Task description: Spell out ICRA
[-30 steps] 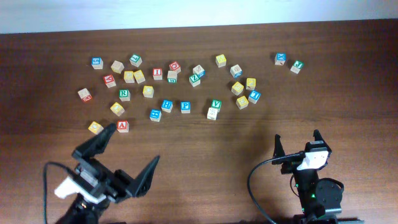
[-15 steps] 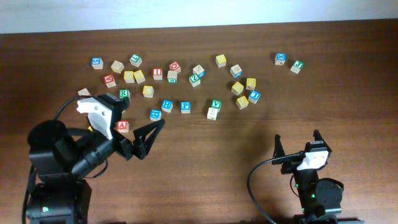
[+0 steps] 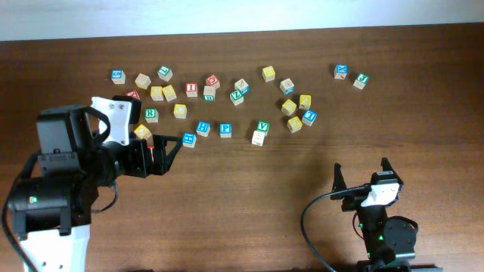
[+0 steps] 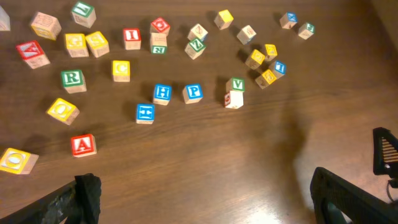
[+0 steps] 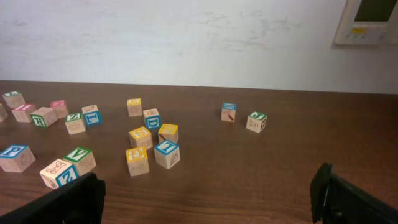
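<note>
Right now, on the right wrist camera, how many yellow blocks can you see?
4. One yellow block sits farthest back; a left one and a right one pair up mid-table; the nearest one lies before them. Others may be out of view.

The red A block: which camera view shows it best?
The left wrist view. There the red A block lies in the open near the lower left, and its letter is readable. In the overhead view the left arm covers almost all of it. I cannot find it in the right wrist view.
</note>
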Controlling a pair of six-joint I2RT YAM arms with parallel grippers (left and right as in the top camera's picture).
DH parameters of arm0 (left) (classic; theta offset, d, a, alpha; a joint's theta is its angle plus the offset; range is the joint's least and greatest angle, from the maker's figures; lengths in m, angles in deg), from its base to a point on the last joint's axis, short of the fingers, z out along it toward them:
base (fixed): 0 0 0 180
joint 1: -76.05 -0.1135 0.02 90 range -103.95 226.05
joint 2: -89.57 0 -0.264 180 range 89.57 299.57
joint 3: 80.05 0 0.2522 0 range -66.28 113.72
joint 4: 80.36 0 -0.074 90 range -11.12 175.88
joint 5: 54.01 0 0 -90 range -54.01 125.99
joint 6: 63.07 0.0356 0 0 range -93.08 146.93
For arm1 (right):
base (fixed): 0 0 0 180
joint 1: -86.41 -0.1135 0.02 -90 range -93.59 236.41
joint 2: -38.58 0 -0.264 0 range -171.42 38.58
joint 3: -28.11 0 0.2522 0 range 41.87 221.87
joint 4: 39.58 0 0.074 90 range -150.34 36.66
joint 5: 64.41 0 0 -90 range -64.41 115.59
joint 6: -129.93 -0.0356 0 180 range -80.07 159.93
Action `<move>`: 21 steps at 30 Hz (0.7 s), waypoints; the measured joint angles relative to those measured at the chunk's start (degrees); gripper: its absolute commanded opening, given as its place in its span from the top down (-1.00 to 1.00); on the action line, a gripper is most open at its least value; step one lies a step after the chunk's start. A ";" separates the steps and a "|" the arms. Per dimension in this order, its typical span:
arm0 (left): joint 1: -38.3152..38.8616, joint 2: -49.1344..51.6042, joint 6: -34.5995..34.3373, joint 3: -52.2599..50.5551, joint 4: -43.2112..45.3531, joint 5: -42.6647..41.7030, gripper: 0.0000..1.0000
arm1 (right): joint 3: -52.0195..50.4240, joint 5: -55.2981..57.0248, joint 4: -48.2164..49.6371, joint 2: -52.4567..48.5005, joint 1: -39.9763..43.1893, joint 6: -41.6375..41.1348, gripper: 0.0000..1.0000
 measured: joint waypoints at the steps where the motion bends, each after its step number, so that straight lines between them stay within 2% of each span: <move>1: -0.02 0.24 -0.02 0.00 -0.09 -1.38 -0.98 | 0.00 0.00 0.00 0.00 0.00 0.02 -0.97; 6: 0.00 0.55 -0.26 0.20 2.14 -5.70 -0.98 | 0.00 0.00 0.00 0.00 0.00 0.00 -0.97; 10: 2.49 6.62 -1.20 4.96 -2.36 -4.50 -0.98 | 0.00 0.00 0.00 0.00 0.00 0.02 -0.97; 13: 8.76 15.10 -1.75 9.77 -7.56 2.01 -0.98 | 0.00 0.00 0.00 0.00 0.00 0.02 -0.97; 15: 13.11 19.08 -3.72 10.86 -7.78 9.25 -0.98 | 0.00 0.00 0.00 0.00 0.00 0.02 -0.97; 18: 16.61 20.48 -6.14 10.99 -6.91 15.63 -0.98 | 0.00 0.00 0.00 0.00 0.00 0.00 -0.97; 21: 18.05 20.52 -7.13 11.15 -6.47 18.40 -0.98 | 0.00 0.00 0.00 0.00 0.00 0.02 -0.97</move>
